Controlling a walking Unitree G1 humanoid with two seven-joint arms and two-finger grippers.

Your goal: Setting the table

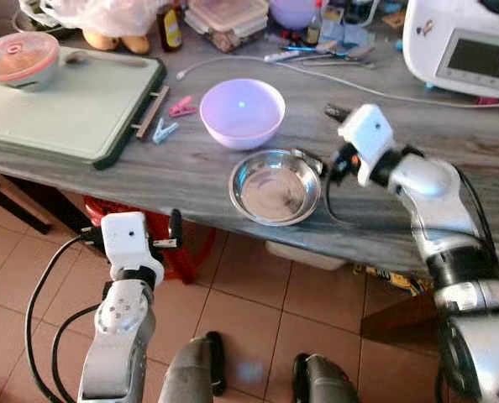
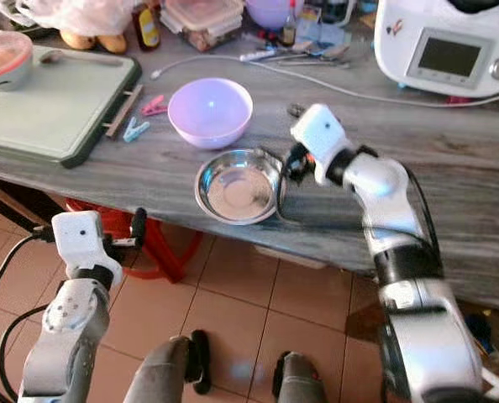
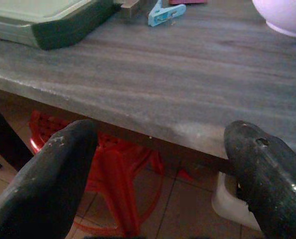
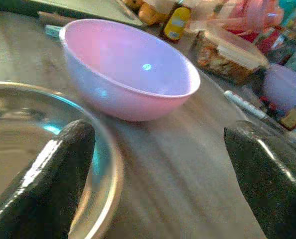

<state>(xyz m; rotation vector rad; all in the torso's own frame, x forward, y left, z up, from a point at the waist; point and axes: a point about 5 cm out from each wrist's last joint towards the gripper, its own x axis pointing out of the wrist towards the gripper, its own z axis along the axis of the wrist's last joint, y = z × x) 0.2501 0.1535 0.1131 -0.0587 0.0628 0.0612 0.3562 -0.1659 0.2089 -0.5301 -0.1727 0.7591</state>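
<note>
Steel, shiny and shallow, the metal bowl (image 1: 275, 186) sits empty at the near edge of the grey wood-grain table (image 1: 191, 168), its rim just short of overhanging. Just behind it stands a lilac plastic bowl (image 1: 242, 112), deeper and matte, also empty. The right claw (image 4: 158, 164) hovers at the metal bowl's right rim with its fingers spread wide, one finger over the rim and the other out over bare table, gripping nothing. The left claw (image 3: 158, 169) hovers just off the table edge, well to the left of the metal bowl, fingers parted and empty. Left of the lilac bowl lie a pink and a blue clothes peg (image 1: 164, 131) beside a pale green cutting board (image 1: 65, 109). A white kitchen appliance (image 1: 468, 46) stands far right behind the metal bowl. Under the table are terracotta floor tiles (image 1: 249, 311) and a red stool (image 3: 113, 164).
</note>
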